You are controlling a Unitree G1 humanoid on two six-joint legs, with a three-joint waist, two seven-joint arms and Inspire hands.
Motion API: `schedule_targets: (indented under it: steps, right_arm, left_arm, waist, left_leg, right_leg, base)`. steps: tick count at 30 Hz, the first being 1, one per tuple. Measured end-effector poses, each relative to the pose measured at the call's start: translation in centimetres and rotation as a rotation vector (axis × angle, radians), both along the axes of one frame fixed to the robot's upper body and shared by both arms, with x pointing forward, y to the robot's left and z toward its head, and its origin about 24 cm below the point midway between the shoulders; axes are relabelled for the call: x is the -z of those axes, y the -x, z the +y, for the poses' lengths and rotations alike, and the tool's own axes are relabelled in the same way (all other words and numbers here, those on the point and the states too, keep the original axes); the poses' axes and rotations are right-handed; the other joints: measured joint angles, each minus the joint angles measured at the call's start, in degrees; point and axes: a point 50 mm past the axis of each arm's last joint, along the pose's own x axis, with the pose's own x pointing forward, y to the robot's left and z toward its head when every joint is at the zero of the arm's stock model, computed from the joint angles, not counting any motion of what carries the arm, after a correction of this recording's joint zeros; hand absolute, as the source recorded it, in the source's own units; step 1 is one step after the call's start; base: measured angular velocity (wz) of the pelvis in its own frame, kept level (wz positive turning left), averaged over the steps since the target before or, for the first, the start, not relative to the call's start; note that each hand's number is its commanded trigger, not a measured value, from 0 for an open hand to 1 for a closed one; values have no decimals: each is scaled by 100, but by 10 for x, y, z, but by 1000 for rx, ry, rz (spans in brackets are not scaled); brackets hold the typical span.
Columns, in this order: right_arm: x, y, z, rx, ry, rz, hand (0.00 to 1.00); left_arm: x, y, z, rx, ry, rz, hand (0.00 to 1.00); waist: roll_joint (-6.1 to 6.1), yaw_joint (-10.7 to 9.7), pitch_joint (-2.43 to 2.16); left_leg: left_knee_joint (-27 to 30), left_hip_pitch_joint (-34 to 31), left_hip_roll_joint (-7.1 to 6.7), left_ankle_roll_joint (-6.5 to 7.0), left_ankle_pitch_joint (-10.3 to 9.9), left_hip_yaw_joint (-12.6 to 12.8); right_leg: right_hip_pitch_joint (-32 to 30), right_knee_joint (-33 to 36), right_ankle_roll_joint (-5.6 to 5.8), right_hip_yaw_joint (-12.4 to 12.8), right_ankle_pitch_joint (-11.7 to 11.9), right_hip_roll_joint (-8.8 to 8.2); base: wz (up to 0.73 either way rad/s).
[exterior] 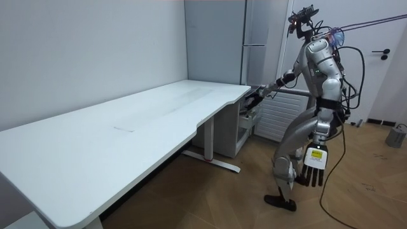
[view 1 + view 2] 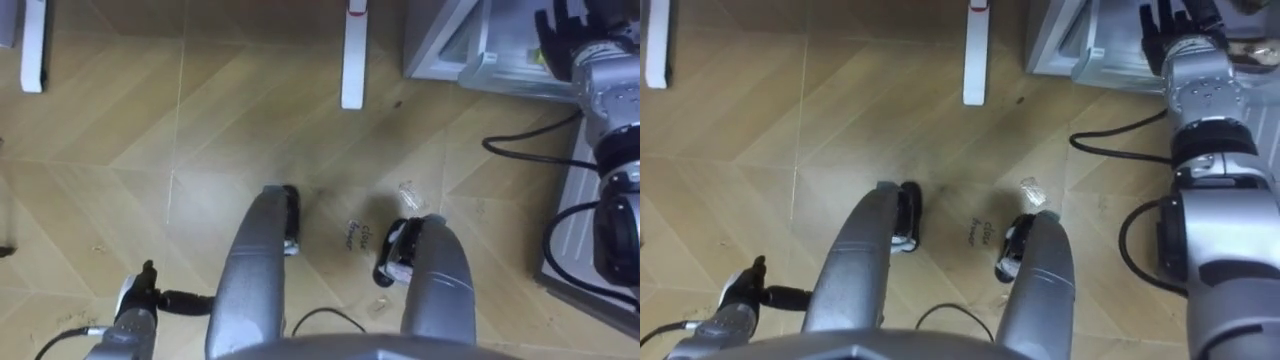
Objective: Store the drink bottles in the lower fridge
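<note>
The lower fridge point(image 2: 470, 55) lies at one o'clock from the robot's feet. The right hand point(image 2: 562, 35), nearer, reaches its edge with fingers apparently straight. The left hand point(image 1: 315, 164) hangs spread at the side. Neither holds a drink.

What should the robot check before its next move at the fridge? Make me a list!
1. Drink in a hand: not ok. The left hand hangs open at the robot's side, and the right hand has straight fingers. Neither holds a drink.
2. Right hand at the lower fridge: ok. The arm is stretched out to it.
3. Fridge door open wide enough: cannot tell.
4. Drinks nearby to fetch: cannot tell.
5. Safe footing: not ok. A small clear scrap lies on the wooden floor by the right foot.
</note>
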Motion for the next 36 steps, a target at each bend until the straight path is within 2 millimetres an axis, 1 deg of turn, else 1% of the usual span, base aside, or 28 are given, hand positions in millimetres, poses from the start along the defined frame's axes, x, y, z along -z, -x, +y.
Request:
schedule_targets:
  steps: [2, 6, 7, 9, 11, 15, 23, 33, 36]
  right_arm:
    - [9, 5, -2, -8, -1, 14, 0]
    - [14, 7, -3, -28, 4, 2, 0]
    - [16, 8, -3, -40, 18, 1, 0]
    - [20, 11, -5, -55, 44, 5, 0]
    - [27, 16, -6, -68, 65, 26, 0]
    - [33, 20, -6, -84, 73, 55, 0]
    - [46, 31, -9, -107, 81, 46, 0]
    - [51, 38, -14, -83, 78, 49, 0]
    - [51, 40, -16, -66, 74, 50, 0]
  left_arm:
    - [0, 0, 0, -1, 2, -8, 0]
    - [-1, -2, 1, -16, 14, -24, 0]
    - [-1, -2, 0, -14, 22, -24, 0]
    - [-1, -2, 1, -18, 25, -27, 0]
    - [-1, -1, 3, -26, 27, -23, 0]
    - [1, 3, 5, -28, 28, -8, 0]
    - [1, 1, 3, -39, 41, -21, 0]
    - [1, 1, 3, -40, 40, -23, 0]
    - [1, 0, 2, -38, 42, -28, 0]
  waist:
    - [2, -7, 1]
    - [1, -5, 10]
    - [13, -5, 23]
    - [16, 2, 29]
    - [30, 35, 47]
    - [35, 39, 51]
    - [39, 38, 61]
    - [69, 27, 55]
    - [77, -9, 53]
  left_leg:
    - [-119, 171, 0, -3, 1, 2]
    - [-173, 271, 2, -1, 0, 34]
    - [-174, 330, 3, 0, -1, 51]
    - [-260, 453, 6, 0, 0, 80]
    - [-414, 668, 6, -2, -1, 123]
    - [-579, 882, 1, -12, 7, 147]
    - [-714, 1116, 6, -6, 11, 214]
    - [-788, 1211, 15, -6, 10, 241]
    - [-820, 1216, 13, -5, 11, 244]
  right_leg:
    - [195, -136, -7, -71, 8, -14]
    - [295, -223, -2, -83, 11, -22]
    - [349, -249, 4, -78, 14, -23]
    - [454, -306, 4, -82, 14, -24]
    - [648, -406, 12, -86, 12, -30]
    - [851, -568, 27, -109, 29, -22]
    - [1089, -805, 73, -104, 74, 12]
    - [1167, -903, 103, -61, 109, 55]
    - [1166, -918, 103, -62, 114, 56]
  base:
    - [4]
    - [0]
    - [-4]
    - [0]
    - [0]
    - [0]
    - [-1]
    - [-1]
    - [0]
